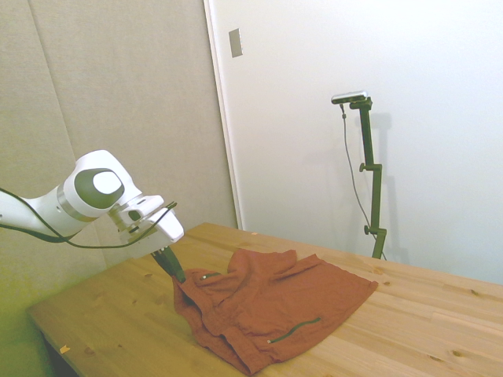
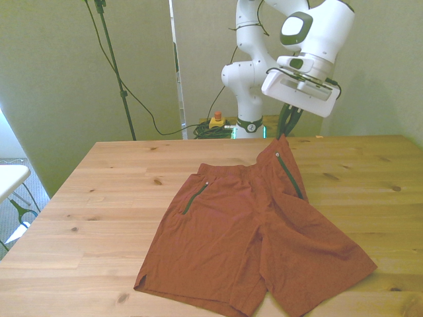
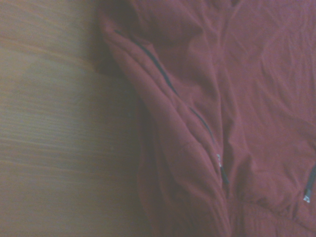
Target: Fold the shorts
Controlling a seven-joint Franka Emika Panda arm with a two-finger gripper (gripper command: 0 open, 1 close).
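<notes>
The shorts [image 2: 254, 231] lie spread on the wooden worktop [image 2: 99, 198], waistband toward the far edge and the two legs reaching toward the near edge. One waist corner is lifted off the wood into a peak, and the pincer [image 2: 285, 132] meets the cloth right at that peak. In the side view its dark fingers [image 1: 171, 265] come together on the raised fabric, so it appears to be closed on the shorts at the waist corner, with the rest of the garment lying on the wood.

The hold looks thin, and that is the main risk. Judging by how little cloth sits between the fingers, the soft fabric could slide out once its weight hangs from that one corner. A fold carried across from a single corner may also drag the whole garment along the worktop instead of laying one half over the other, leaving a bunched heap. The dark zipper [image 2: 289, 175] runs close below the grip, and its stiffer seam could make the cloth crease crookedly.
</notes>
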